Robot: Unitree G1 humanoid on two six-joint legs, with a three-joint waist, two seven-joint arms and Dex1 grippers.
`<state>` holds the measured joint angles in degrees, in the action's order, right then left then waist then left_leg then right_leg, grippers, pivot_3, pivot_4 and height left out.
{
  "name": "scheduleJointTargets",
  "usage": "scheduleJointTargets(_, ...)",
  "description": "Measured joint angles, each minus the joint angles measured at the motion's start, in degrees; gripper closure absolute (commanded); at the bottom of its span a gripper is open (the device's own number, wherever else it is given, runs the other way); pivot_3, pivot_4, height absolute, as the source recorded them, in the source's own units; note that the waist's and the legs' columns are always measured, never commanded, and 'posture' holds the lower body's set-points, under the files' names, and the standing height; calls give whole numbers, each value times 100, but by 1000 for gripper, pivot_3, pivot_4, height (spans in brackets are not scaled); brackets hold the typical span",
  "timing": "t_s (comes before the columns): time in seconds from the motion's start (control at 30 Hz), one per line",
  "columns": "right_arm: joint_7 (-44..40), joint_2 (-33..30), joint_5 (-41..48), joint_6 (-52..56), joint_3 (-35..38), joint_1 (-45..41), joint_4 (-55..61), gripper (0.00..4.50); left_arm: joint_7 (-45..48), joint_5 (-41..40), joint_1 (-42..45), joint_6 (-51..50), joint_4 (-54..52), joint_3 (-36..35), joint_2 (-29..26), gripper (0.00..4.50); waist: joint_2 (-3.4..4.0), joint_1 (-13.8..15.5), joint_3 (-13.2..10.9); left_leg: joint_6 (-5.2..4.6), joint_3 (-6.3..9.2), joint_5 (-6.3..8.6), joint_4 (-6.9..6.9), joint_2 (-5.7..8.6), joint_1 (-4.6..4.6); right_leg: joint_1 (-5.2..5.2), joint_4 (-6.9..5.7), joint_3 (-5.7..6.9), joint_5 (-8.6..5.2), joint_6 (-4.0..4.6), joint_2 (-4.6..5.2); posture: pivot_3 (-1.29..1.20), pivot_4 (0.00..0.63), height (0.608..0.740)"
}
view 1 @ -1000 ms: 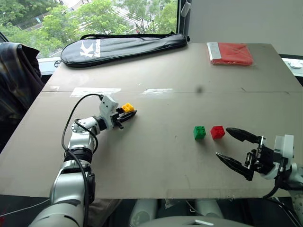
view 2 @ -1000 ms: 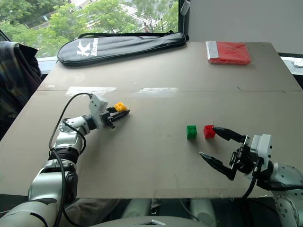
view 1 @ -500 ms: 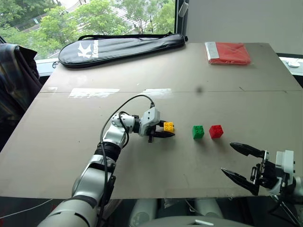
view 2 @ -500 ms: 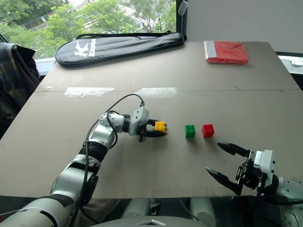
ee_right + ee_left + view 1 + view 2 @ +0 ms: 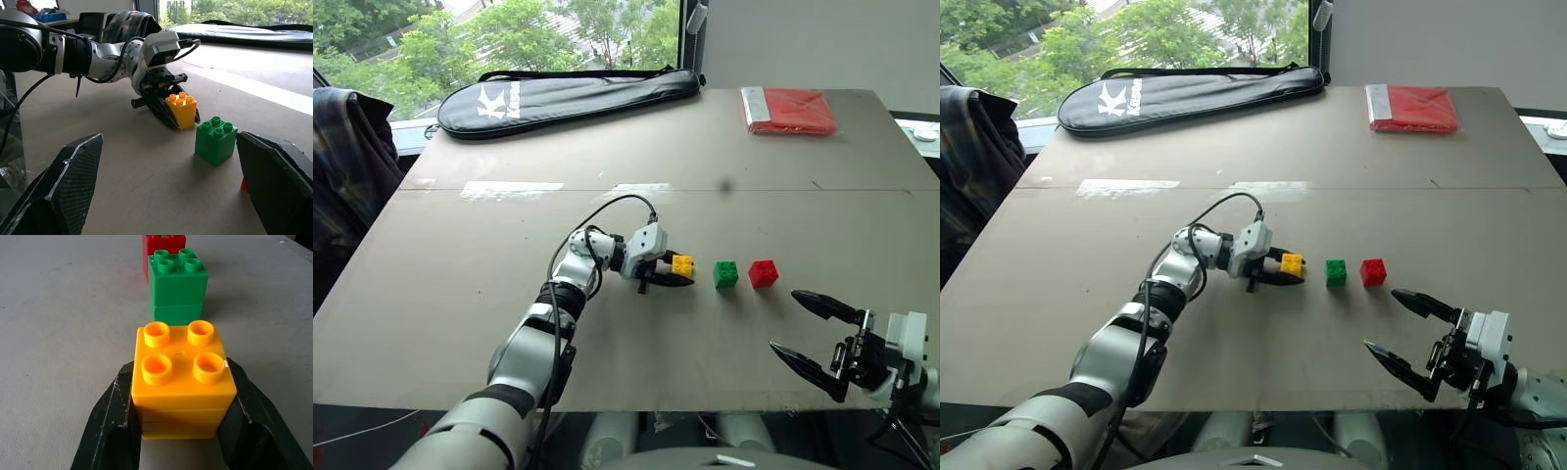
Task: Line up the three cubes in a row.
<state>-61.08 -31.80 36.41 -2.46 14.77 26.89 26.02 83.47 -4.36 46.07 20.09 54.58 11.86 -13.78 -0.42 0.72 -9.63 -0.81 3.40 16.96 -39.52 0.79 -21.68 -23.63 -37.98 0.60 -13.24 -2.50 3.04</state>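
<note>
My right gripper (image 5: pixel 815 338) sits nearest, at the table's (image 5: pixel 460 294) front edge, fingers spread wide, holding and touching nothing. Farther in, my left gripper (image 5: pixel 677 273) pinches the yellow cube (image 5: pixel 682 264) between both fingers, studs up, low at the tabletop; contact with the surface unclear. Just beside it to the right stands the green cube (image 5: pixel 725 273), then the red cube (image 5: pixel 763 273), small gaps between, all three roughly in one line.
</note>
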Motion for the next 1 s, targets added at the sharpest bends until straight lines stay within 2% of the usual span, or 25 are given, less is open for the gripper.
scheduleJointTargets(0.5,5,19,-52,-110,-7,-135,-99,0,15,-15,-292,-227,-469,-3,28,3152,2,-4,1,0,0,0,0,-1,2,1,-1,-2,0,1,0,0,150,700)
scheduleJointTargets(0.53,5,23,-63,-139,-24,-160,-133,0,15,-18,-331,-246,-534,-2,32,2352,2,2,1,0,0,0,0,-1,2,0,-1,-1,0,1,0,0,150,700)
scheduleJointTargets(0.63,-7,27,-76,-157,-31,-198,-165,0,1,-15,-365,-288,-604,0,33,1484,2,0,2,0,0,0,0,0,2,1,-1,-1,0,1,0,0,150,700)
scheduleJointTargets(0.73,-25,29,-96,-169,-34,-218,-217,0,-47,-7,-388,-302,-645,3,32,27,2,1,2,0,0,0,0,0,3,1,-1,-1,0,1,0,0,150,700)
scheduleJointTargets(1.0,-78,54,-122,-199,-57,-312,-245,0,-233,28,-423,-227,-693,10,-39,27,3,-4,3,0,1,-1,0,-2,10,5,-6,-1,0,0,-2,0,150,700)
